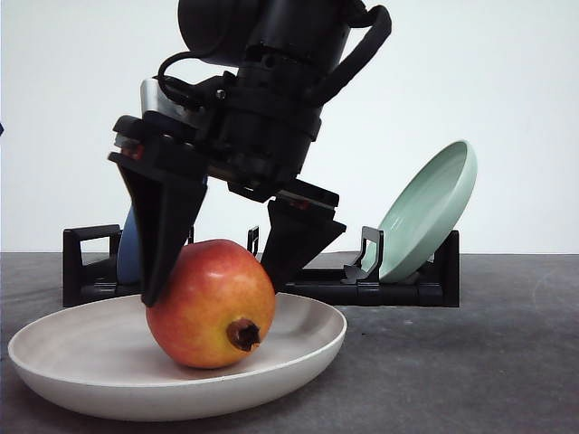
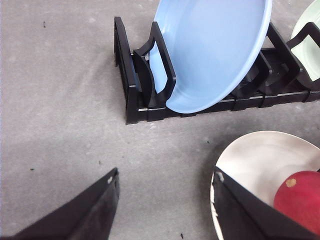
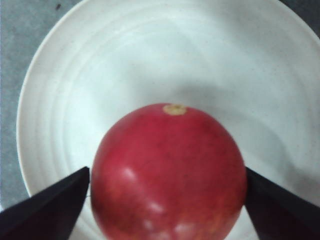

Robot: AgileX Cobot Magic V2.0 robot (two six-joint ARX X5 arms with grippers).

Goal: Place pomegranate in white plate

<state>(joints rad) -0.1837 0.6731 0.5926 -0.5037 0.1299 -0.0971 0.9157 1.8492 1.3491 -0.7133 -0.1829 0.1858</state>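
The red-and-yellow pomegranate (image 1: 213, 307) rests in the white plate (image 1: 72, 362) at the front of the table, its dark crown stub facing the camera. My right gripper (image 1: 210, 289) comes down from above with one finger against each side of the fruit. The right wrist view shows the pomegranate (image 3: 167, 175) between both black fingers, over the white plate (image 3: 100, 60). My left gripper (image 2: 165, 175) is open with nothing in it, held up beside the white plate (image 2: 260, 155), and the pomegranate (image 2: 300, 200) appears past one finger.
A black dish rack (image 1: 407, 285) stands behind the plate, holding a tilted pale green plate (image 1: 430, 212) on the right and a blue plate (image 2: 210, 50) on the left. Grey tabletop (image 2: 65, 100) lies around the rack (image 2: 135, 100).
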